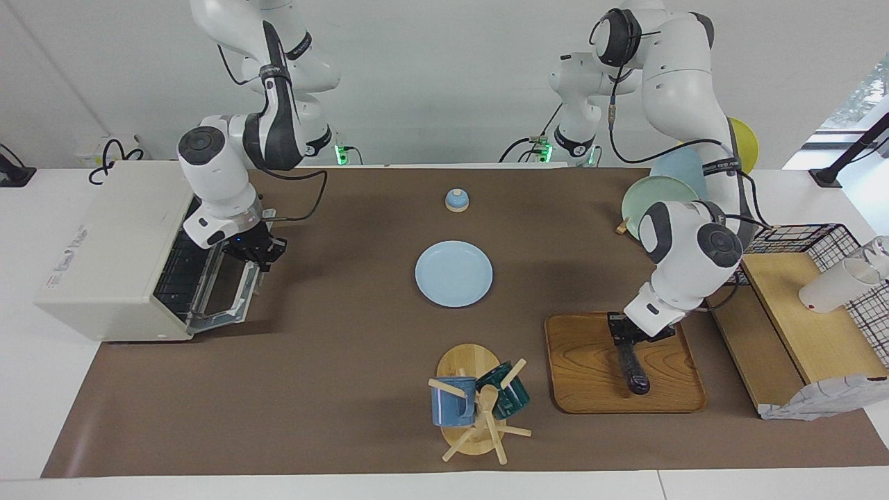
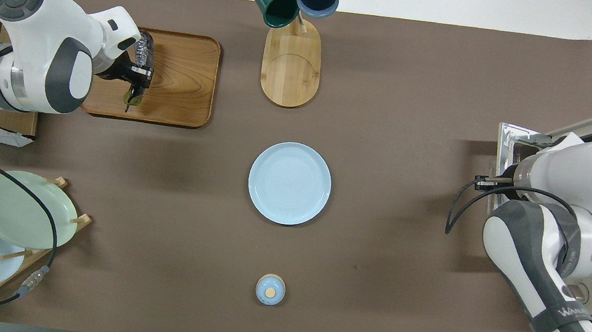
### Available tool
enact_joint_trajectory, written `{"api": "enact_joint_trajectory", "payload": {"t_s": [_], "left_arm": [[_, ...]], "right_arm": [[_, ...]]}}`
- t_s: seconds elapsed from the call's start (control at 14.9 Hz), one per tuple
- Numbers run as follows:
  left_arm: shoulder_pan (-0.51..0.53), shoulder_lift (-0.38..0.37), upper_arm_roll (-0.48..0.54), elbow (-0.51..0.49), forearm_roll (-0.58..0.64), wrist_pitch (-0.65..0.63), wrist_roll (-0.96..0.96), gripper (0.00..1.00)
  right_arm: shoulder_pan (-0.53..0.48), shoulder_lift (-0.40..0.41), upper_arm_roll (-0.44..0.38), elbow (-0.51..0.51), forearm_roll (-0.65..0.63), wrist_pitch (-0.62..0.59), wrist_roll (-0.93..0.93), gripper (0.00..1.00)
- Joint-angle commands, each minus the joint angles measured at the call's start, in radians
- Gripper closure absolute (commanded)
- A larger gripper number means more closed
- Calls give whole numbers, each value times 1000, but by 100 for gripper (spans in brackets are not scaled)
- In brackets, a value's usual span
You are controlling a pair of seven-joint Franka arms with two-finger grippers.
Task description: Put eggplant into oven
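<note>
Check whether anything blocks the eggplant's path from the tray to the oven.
Nothing visible blocks it. The oven door hangs open, right gripper at its handle. The left gripper is shut on the eggplant, on the wooden tray.

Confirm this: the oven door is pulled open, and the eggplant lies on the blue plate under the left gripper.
Not quite. The facing view shows the eggplant on the wooden tray, not the blue plate. The oven door is open, and the left gripper is shut on the eggplant.

White arms [image 1: 684,76], dark grey joint caps, black cables, black grippers, green base lights.
</note>
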State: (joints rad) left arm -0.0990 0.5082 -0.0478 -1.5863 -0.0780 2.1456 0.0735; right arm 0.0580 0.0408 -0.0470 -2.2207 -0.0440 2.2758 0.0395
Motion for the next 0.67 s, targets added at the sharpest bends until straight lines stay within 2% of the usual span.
{"api": "enact_joint_trajectory", "payload": {"t_s": [0.0,0.13,0.27,0.4,0.54,0.6], "left_arm": [[-21,-132,8,-47,-51,-97,-113,100],[-43,-201,5,-61,-84,-217,-158,100],[-105,-278,6,-105,-114,-271,-211,100],[-178,-335,5,-144,-135,-271,-309,100],[-259,-347,6,-155,-147,-256,-397,100],[-316,-362,8,-197,-148,-222,-450,100]], "right_arm": [[-35,56,-11,-8,-11,91,-9,100],[-21,79,-11,-8,47,117,-9,100],[-7,106,-11,-8,84,123,-9,100],[-6,117,-11,-8,88,137,-9,100],[12,122,-10,4,114,131,3,100],[35,122,-10,19,148,123,13,100]]}}
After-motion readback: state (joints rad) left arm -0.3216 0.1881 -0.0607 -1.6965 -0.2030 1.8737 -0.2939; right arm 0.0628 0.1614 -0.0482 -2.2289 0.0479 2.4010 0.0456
